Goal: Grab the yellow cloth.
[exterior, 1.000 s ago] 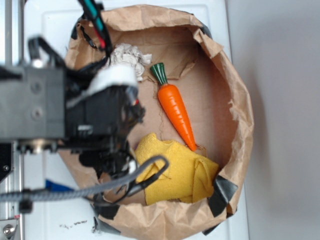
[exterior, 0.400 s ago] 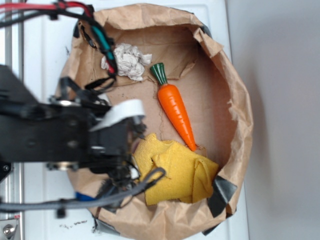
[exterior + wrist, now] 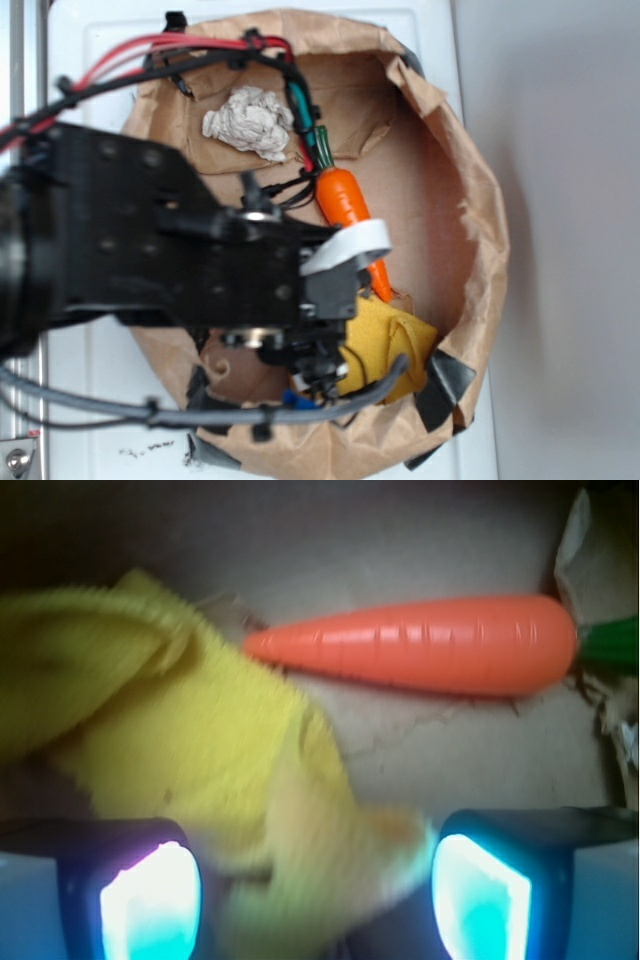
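- Your gripper (image 3: pixel 315 890) has its jaws apart: in the wrist view the two lit fingertips (image 3: pixel 150 900) sit at either bottom corner with a wide gap between them.
- The yellow cloth (image 3: pixel 200 750) lies in that gap and spreads up and to the left; a fold bulges between the jaws, and I cannot tell whether the pads touch it.
- Your move turns on this: the cloth is directly beneath you, so go down rather than sideways.
- The carrot (image 3: pixel 420 645) lies crosswise just past the cloth, its tip near the fabric edge.
- In the exterior view, the cloth (image 3: pixel 385 340) sits low in the paper bag (image 3: pixel 470 200), mostly hidden by the arm.
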You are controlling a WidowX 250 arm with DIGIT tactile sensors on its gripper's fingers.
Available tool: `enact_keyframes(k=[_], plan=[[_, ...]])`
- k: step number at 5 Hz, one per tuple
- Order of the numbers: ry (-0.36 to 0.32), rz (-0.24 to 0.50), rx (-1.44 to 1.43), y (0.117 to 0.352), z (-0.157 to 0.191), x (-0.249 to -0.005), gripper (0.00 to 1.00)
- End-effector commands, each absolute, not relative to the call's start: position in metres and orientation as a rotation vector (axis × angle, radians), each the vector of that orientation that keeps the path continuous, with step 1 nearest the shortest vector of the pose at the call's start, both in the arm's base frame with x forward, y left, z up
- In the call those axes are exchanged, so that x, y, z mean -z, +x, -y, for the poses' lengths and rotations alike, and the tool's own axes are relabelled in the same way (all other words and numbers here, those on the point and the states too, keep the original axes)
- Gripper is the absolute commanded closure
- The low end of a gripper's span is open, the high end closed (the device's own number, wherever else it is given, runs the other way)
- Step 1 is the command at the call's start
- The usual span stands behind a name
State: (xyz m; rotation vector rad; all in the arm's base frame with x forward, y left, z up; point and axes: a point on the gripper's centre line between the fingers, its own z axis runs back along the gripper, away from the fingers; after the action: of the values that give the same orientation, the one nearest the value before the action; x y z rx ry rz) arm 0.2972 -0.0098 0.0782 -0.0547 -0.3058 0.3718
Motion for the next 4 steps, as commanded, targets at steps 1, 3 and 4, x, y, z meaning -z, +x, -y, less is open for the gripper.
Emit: enact_keyframes(k=[1,3,4], plan=[[0.062,0.397,-0.432,0.324,0.016,-0.069,1.0],[0.06,0.423,-0.503,0.323,0.012,-0.089,1.0],[0.008,0.396,-0.54,0.326,0.011,-0.118,1.0]])
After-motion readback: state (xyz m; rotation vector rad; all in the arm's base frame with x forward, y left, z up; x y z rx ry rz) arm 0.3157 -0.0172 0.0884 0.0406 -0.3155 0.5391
